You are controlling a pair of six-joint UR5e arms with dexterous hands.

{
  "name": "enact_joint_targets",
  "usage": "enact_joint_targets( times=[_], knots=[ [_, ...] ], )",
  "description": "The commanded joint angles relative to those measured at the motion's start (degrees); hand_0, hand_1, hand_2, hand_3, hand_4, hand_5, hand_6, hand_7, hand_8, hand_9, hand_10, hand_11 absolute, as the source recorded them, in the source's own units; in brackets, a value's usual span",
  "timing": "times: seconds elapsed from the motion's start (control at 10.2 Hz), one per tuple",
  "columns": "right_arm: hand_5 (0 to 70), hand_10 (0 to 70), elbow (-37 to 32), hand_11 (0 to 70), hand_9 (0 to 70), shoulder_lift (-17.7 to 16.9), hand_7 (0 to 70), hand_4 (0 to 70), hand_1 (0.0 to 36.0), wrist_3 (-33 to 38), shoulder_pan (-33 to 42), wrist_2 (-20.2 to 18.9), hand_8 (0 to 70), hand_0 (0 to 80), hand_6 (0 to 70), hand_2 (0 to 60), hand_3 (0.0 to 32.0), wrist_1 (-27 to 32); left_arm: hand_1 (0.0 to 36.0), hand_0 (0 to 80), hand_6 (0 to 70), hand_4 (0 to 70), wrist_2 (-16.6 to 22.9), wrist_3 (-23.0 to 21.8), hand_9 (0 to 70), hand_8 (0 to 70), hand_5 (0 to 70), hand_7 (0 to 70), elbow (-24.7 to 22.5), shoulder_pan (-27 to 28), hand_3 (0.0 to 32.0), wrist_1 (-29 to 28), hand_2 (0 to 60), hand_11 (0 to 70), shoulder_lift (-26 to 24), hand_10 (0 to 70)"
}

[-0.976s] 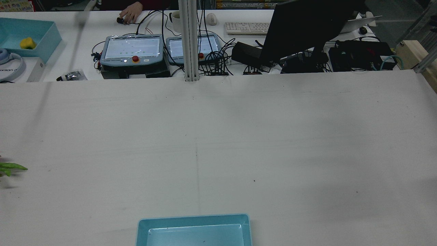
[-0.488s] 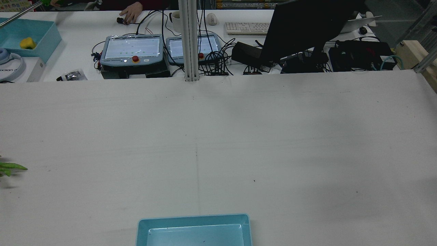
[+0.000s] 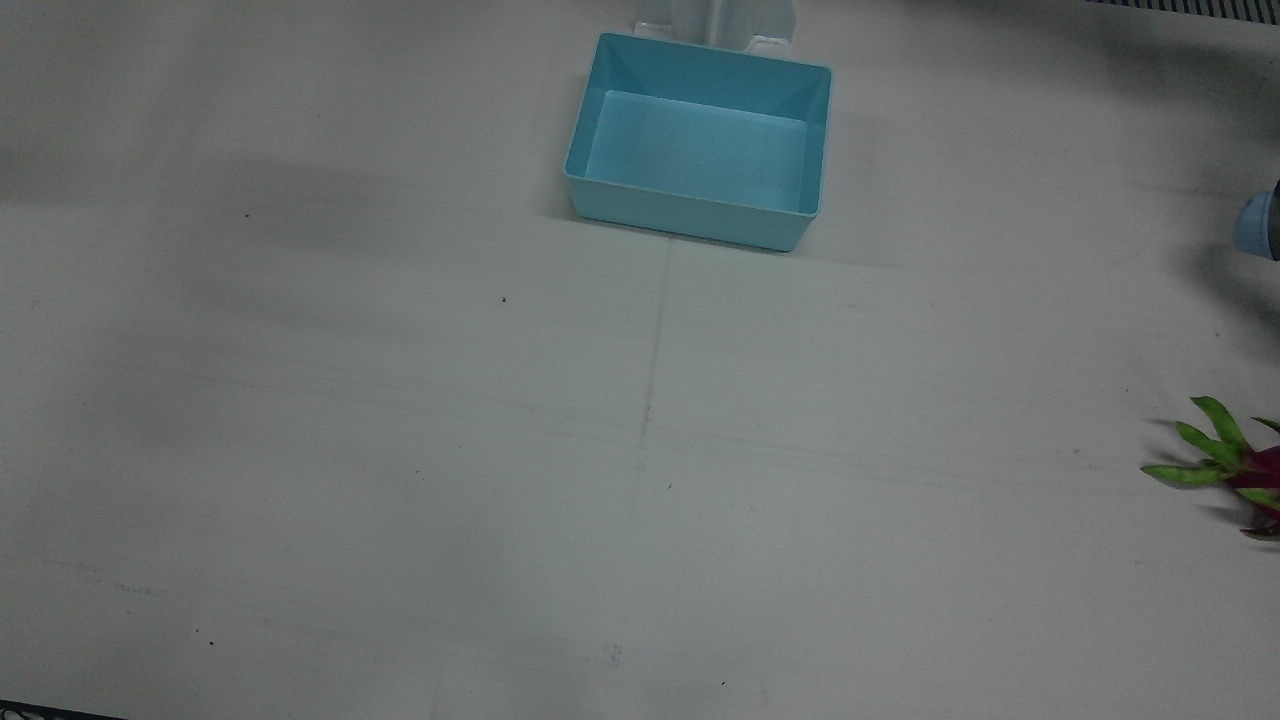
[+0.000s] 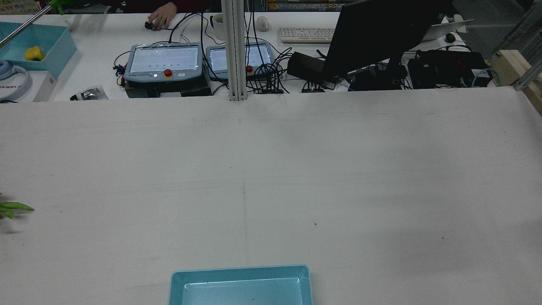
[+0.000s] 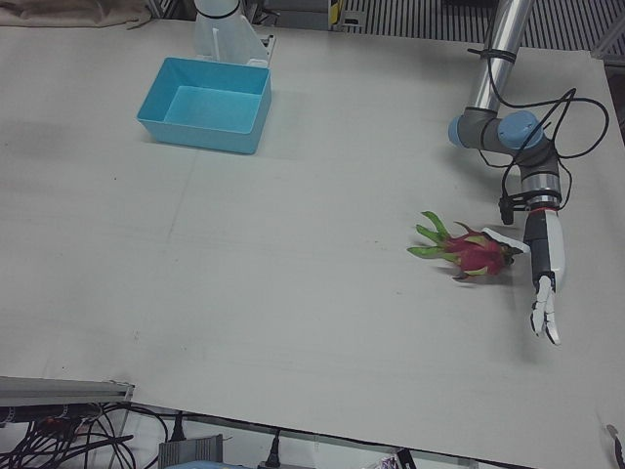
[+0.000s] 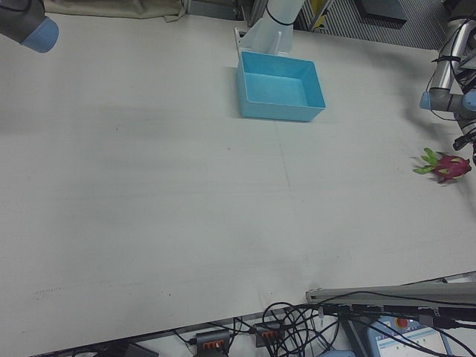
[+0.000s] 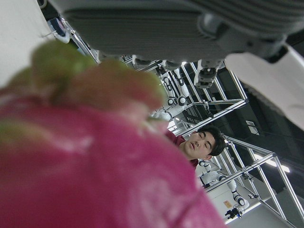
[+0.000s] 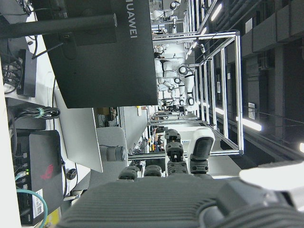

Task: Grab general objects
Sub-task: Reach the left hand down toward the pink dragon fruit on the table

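one dragon fruit (image 5: 476, 255) | magenta, green-tipped scales | left robot hand (image 5: 543, 272) beside it, fingers spread

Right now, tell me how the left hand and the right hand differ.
The left hand hangs low beside the dragon fruit, fingers stretched open; the right hand shows only in its own camera, nothing near it. The left faces the fruit closely; the right faces the monitor. Both hold nothing.

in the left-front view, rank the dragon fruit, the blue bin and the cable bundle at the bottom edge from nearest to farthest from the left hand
1. Dragon fruit, right beside the left hand.
2. Blue bin, top left by the pedestal.
3. Cable bundle, bottom left corner, off the table's edge.
The last two are fairly close to call.
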Motion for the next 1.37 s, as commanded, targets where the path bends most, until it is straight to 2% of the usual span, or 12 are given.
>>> enact_joint_targets(
  times=[0.0,0.2,0.29,0.39,0.49,0.59,0.68,0.78,0.98,1.07,1.17,1.27],
  knots=[
    [0.0,0.0,0.33,0.0,0.0,0.0,0.0,0.0,0.0,-0.07,-0.05,0.0,0.0,0.0,0.0,0.0,0.0,0.0,2.8,44.8,0.0,0.0,5.74,-1.58,0.0,0.0,0.0,0.0,-8.45,-0.51,11.4,2.11,0.0,0.7,4.16,0.1],
    [0.0,0.0,0.41,0.0,0.0,0.0,0.0,0.0,0.0,-0.07,0.04,0.0,0.0,0.0,0.0,0.0,0.0,0.0,2.3,44.1,0.0,0.0,10.93,0.26,0.0,0.0,0.0,0.0,-13.91,-4.0,11.2,6.15,0.0,0.9,5.66,0.2],
    [0.0,0.0,0.41,0.0,0.0,0.0,0.0,0.0,0.0,-0.07,0.04,0.0,0.0,0.0,0.0,0.0,0.0,0.0,2.6,44.3,0.0,0.0,17.83,6.97,0.0,0.0,0.0,0.0,-16.1,-7.6,8.4,6.15,0.0,0.3,6.45,0.0],
    [0.0,0.0,0.41,0.0,0.0,0.0,0.0,0.0,0.0,-0.07,0.04,0.0,0.0,0.0,0.0,0.0,0.0,0.0,3.5,45.7,0.0,0.0,24.6,19.04,0.0,0.0,0.0,1.3,-21.61,-12.94,10.2,8.85,0.0,0.0,6.29,0.0],
    [0.0,0.0,0.33,0.0,0.0,0.0,0.0,0.0,0.0,-0.07,0.04,0.0,0.0,0.0,0.0,0.0,0.0,-0.09,4.4,46.3,0.0,0.0,31.02,30.56,0.0,0.0,0.0,3.9,-28.97,-20.21,7.8,12.88,0.0,0.0,6.63,0.0],
    [0.0,0.0,0.33,0.0,0.0,0.0,0.0,0.0,0.0,-0.07,0.04,0.0,0.0,0.0,0.0,0.0,0.0,0.0,4.0,46.1,0.0,0.0,37.96,34.94,0.0,0.0,0.0,3.9,-33.74,-27.51,5.4,17.36,0.0,0.0,6.2,0.0],
    [0.0,0.0,0.33,0.0,0.0,0.0,0.0,0.0,0.0,-0.07,0.04,0.0,0.0,0.0,0.0,0.0,0.0,0.0,3.5,45.9,0.0,1.9,44.81,34.9,0.0,0.0,0.5,5.1,-34.66,-33.59,0.0,18.53,0.0,0.0,5.07,0.0],
    [0.0,0.0,0.33,0.0,0.0,0.0,0.0,0.0,0.0,0.02,0.04,0.0,0.0,0.0,0.0,0.0,0.0,0.0,2.9,45.8,0.0,9.8,48.45,35.68,0.0,0.0,1.9,6.5,-34.5,-37.21,0.0,19.33,0.0,0.0,2.44,0.0],
    [0.0,0.0,0.24,0.0,0.0,0.0,0.0,0.0,0.0,0.02,0.04,0.0,0.0,0.0,0.0,0.0,0.0,0.0,1.0,42.3,0.0,12.4,49.19,47.83,0.0,0.0,2.1,5.5,-33.27,-37.16,0.0,18.47,0.0,0.1,7.56,0.1],
    [0.0,0.0,0.15,0.0,0.0,0.0,0.0,0.0,0.0,0.02,0.04,0.0,0.0,0.0,0.0,0.0,0.0,0.0,1.6,43.9,0.0,14.7,49.1,52.08,0.0,0.0,4.2,7.1,-30.04,-37.08,0.0,15.67,0.0,1.0,9.17,0.6],
    [0.0,0.0,0.15,0.0,0.0,0.0,0.0,0.0,0.0,0.02,0.04,0.0,0.0,0.0,0.0,0.0,0.0,0.0,3.4,45.8,0.0,11.1,49.1,53.43,0.0,0.0,3.4,7.3,-26.18,-36.9,0.0,13.99,0.0,0.5,9.18,0.1],
    [0.0,0.0,0.15,0.0,0.0,0.0,0.0,0.0,0.0,0.11,0.04,0.0,0.0,0.0,0.0,0.0,0.0,0.0,4.7,46.1,0.0,4.4,49.19,54.84,0.0,0.0,0.2,4.1,-25.36,-36.9,0.0,13.89,0.0,0.5,9.71,0.0]
  ],
)
